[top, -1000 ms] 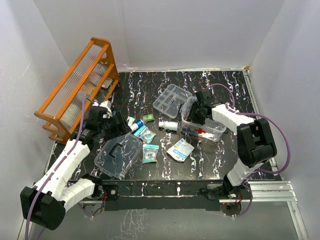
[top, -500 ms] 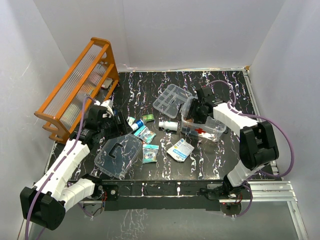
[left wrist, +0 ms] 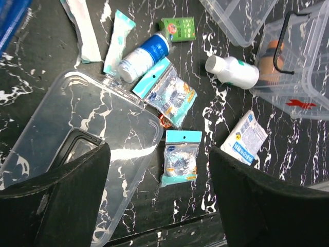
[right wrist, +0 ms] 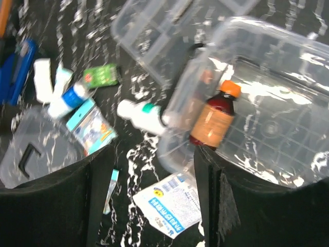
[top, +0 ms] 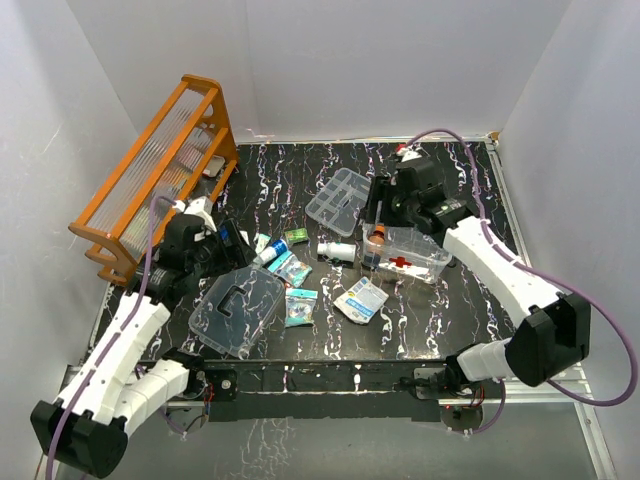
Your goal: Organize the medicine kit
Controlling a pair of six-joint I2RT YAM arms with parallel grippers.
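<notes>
Currently the open, empty right gripper [right wrist: 154, 164] hovers over the clear rectangular plastic box [right wrist: 288, 121]. A white plastic bottle [right wrist: 140, 115] lies on the tabletop [top: 280, 180] just left of it, long axis left-to-right, nearer this arm.

The box [top: 415, 262] sits right of centre on the table [top: 300, 170], with a bottle [right wrist: 216, 119] inside at its left end. The compartmented tray [top: 343, 200] lies just behind it, to the left. The lid [top: 238, 310] lies at front left, with packets [top: 300, 307] between it and the box. The rack [top: 150, 180] stands at far left.
</notes>
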